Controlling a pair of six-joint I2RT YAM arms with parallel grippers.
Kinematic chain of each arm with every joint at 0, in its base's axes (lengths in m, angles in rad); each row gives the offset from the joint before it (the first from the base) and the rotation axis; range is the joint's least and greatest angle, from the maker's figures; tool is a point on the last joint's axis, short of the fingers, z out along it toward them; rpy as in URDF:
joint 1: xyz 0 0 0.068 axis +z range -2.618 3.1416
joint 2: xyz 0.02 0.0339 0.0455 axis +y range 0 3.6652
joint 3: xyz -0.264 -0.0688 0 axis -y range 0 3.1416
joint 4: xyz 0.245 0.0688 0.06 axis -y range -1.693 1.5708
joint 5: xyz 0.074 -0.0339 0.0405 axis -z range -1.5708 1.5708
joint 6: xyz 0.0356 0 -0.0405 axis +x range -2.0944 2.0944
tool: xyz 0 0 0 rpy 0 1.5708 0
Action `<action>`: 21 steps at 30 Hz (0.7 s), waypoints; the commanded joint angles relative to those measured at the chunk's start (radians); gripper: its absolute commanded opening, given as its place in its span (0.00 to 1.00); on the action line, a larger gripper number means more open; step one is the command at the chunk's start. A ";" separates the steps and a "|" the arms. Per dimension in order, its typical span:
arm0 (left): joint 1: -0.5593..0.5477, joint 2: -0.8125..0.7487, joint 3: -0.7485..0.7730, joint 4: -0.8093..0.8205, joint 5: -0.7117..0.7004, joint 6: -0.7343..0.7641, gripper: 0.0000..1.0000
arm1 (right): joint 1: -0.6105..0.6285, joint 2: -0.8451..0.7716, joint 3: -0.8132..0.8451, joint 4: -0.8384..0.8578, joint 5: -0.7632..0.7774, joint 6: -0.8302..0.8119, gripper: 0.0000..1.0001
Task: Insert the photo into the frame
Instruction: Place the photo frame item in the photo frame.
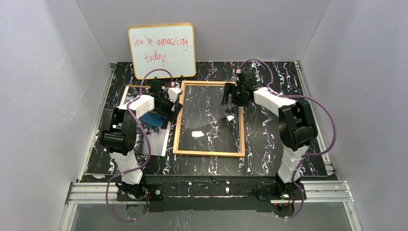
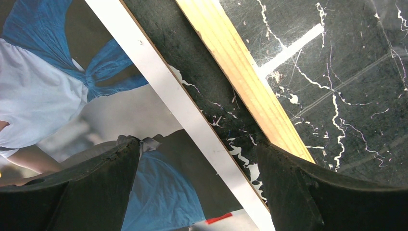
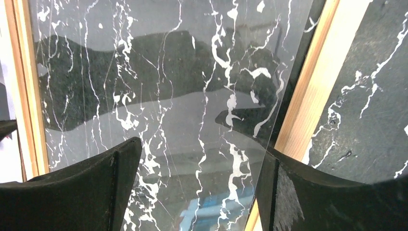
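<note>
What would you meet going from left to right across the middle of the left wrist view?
photo → bare strip of black marble table → frame's golden-wood rail → clear pane

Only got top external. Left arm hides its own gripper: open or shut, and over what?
Observer: Left gripper open. One finger over the photo, the other over the frame's left rail.
Operator: Photo touching the frame?
Observer: No. A strip of table shows between the photo's white edge and that rail.
Operator: Right gripper?
Observer: Right gripper open too, holding nothing. One finger over the pane, the other over the frame's right rail.
</note>
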 commanded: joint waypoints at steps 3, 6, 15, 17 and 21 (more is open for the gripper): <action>-0.007 0.039 -0.034 -0.112 0.048 -0.005 0.89 | 0.000 -0.051 0.050 -0.007 0.052 -0.021 0.89; -0.008 0.039 -0.033 -0.115 0.047 -0.004 0.89 | 0.000 -0.052 0.055 -0.013 0.072 -0.026 0.89; -0.007 0.037 -0.032 -0.116 0.042 -0.006 0.89 | 0.000 -0.068 0.093 -0.102 0.283 -0.076 0.92; -0.007 0.039 -0.033 -0.117 0.044 -0.006 0.89 | -0.002 -0.082 0.092 -0.096 0.305 -0.083 0.92; -0.008 0.039 -0.030 -0.117 0.042 -0.006 0.89 | -0.007 -0.099 0.087 -0.082 0.273 -0.080 0.90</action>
